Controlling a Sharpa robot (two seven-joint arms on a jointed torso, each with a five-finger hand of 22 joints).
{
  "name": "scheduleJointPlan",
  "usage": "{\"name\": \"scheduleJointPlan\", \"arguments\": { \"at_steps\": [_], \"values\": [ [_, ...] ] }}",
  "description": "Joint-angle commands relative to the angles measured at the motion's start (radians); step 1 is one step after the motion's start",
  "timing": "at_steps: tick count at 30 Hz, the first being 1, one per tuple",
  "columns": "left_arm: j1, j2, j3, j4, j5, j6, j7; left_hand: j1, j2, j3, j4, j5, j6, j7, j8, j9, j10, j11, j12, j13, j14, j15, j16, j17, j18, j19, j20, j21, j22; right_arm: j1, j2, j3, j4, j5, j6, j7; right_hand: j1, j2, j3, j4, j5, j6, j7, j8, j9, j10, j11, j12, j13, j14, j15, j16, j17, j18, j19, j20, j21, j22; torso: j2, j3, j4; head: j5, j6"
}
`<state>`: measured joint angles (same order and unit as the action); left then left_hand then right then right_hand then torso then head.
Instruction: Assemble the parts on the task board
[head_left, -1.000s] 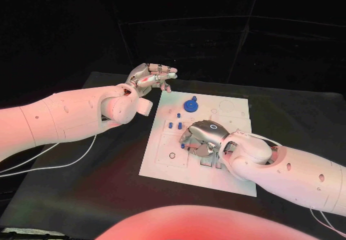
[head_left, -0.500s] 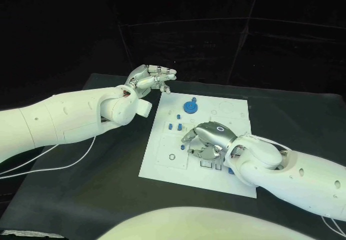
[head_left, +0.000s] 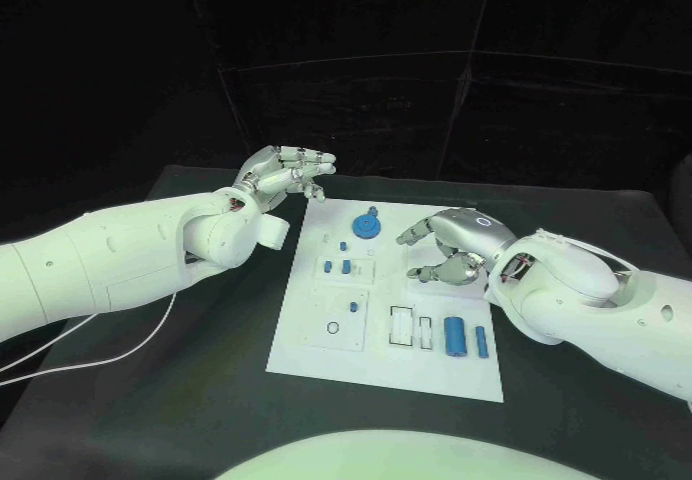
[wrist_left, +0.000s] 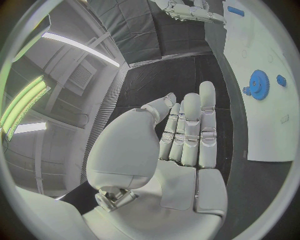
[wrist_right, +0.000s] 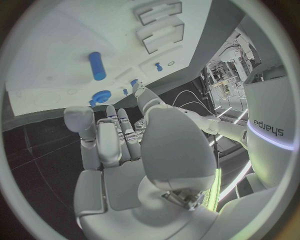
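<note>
— What do we see, largest first? The white task board fills the centre of the frame. Our left hand hovers off its upper-left corner, fingers loosely curled, holding nothing; our right hand hangs over the board's upper right, fingers spread and empty.

— And the parts? The blue gear sits near the board's top edge; the long blue cylinder lies lower right. We judge both light, rigid and smooth: pinch the cylinder across its middle.
</note>
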<state>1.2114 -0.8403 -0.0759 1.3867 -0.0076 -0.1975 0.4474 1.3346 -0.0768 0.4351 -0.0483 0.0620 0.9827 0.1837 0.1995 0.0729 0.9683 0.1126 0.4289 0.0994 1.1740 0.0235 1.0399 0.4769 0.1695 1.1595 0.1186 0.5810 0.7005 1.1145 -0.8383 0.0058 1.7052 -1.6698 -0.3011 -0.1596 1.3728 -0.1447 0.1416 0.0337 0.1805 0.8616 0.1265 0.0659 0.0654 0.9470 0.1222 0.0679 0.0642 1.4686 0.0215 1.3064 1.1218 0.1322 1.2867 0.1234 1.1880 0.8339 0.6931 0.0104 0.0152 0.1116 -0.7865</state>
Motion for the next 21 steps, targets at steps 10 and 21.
{"name": "scheduleJointPlan", "arguments": {
  "at_steps": [10, 21],
  "values": [
    [0.001, 0.004, 0.0, -0.002, 0.002, 0.014, 0.002, 0.004, 0.0, 0.002, -0.006, 0.003, -0.008, -0.001, 0.004, -0.002, -0.005, -0.001, 0.003, -0.002, -0.008, 0.002, -0.002, -0.002, 0.013, -0.002, 0.004, -0.006, -0.002, 0.011, -0.018, 0.001, -0.005, -0.026, 0.157, -0.077, 0.044, 0.043, -0.066, 0.013, -0.001, 0.052, 0.004, 0.006, 0.005, 0.025, -0.008, 0.041, 0.003, 0.02, 0.001, 0.009, 0.002, 0.001, 0.002, 0.003, -0.008, -0.006, 0.002, 0.0002, 0.0013, -0.007, 0.004],
    [0.001, 0.005, -0.001, -0.005, 0.002, 0.016, 0.002, 0.004, 0.0, 0.002, -0.006, 0.003, -0.008, -0.001, 0.004, -0.002, -0.005, -0.001, 0.003, -0.002, -0.008, 0.002, -0.002, -0.002, 0.013, -0.002, 0.004, -0.006, -0.002, 0.012, -0.011, 0.001, -0.01, -0.023, 0.227, -0.076, 0.051, 0.078, -0.09, 0.022, 0.002, 0.125, 0.02, 0.016, 0.006, 0.131, -0.035, 0.092, 0.003, 0.021, -0.021, 0.006, -0.009, -0.002, 0.015, -0.017, -0.002, 0.004, 0.002, 0.0006, 0.0013, -0.006, -0.001]
  ]
}}
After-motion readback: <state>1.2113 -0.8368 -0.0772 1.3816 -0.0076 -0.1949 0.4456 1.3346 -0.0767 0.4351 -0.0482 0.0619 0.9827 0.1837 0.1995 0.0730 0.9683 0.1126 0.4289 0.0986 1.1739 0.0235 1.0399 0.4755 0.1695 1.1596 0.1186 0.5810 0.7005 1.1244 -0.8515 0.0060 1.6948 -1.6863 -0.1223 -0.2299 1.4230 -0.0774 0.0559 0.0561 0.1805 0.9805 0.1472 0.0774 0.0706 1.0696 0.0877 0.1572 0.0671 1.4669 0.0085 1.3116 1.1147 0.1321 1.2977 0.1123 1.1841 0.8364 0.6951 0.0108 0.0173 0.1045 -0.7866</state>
